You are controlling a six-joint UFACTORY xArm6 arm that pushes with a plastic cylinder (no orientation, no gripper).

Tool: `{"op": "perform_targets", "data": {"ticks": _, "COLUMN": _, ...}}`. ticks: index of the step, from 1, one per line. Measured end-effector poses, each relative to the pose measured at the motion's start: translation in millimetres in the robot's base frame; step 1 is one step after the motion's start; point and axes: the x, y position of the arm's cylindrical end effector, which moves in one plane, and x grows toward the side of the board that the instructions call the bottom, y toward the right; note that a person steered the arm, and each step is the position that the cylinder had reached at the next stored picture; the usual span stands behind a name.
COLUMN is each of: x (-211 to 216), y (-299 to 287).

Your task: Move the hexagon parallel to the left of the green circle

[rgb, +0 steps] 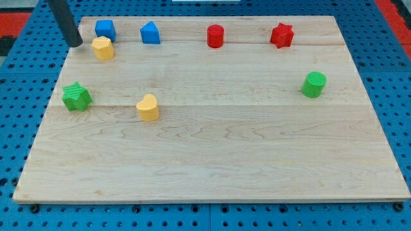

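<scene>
The yellow hexagon (103,48) lies near the board's top left, just below the blue cube (105,29). The green circle (314,84), a short cylinder, stands far off at the view's right. My tip (76,43) is at the board's top left edge, a short gap to the left of the yellow hexagon and apart from it. The dark rod rises from it toward the view's top.
A blue house-shaped block (150,32), a red cylinder (215,36) and a red star (281,34) line the board's top. A green star (76,96) and a yellow heart (148,107) lie at the left. The wooden board (212,154) rests on blue pegboard.
</scene>
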Motion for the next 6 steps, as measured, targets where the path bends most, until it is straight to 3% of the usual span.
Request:
{"op": "perform_targets", "data": {"ticks": 1, "x": 35, "y": 98}}
{"op": "perform_targets", "data": {"ticks": 3, "x": 61, "y": 293}}
{"op": "perform_targets", "data": {"ticks": 5, "x": 33, "y": 182}}
{"op": "perform_targets", "data": {"ticks": 6, "x": 63, "y": 143}}
